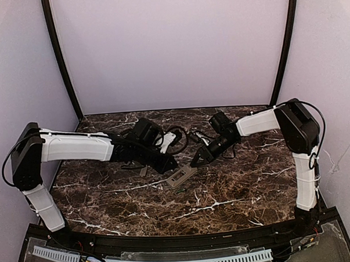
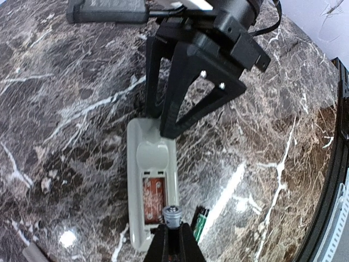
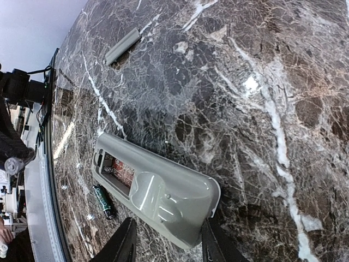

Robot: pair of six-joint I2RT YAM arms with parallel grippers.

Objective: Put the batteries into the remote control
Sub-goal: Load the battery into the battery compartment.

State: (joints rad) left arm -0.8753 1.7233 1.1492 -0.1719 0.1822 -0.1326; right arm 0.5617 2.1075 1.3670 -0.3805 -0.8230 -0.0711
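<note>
Battery loading barely begun: bay open, no cell seated yet.
Left gripper (image 2: pixel 173 233) is clamped on one battery (image 2: pixel 173 214) at the open bay of the remote control (image 2: pixel 151 164), which lies face down, pale grey. Right gripper (image 3: pixel 169 243) straddles the remote's far end, fingers apart, grip unclear. Second battery (image 3: pixel 103 201) lies just beside the remote, and the grey cover (image 3: pixel 122 46) well apart from it.

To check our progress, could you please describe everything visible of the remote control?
The remote control lies flat on the marble table, greyish plastic back up, with a moulded hollow. Its battery bay is open, baring a brown board and a spring; no cell is seated. The right end effector straddles its other end; contact is unclear. The left end effector holds one battery over the bay; a second battery lies alongside.
</note>
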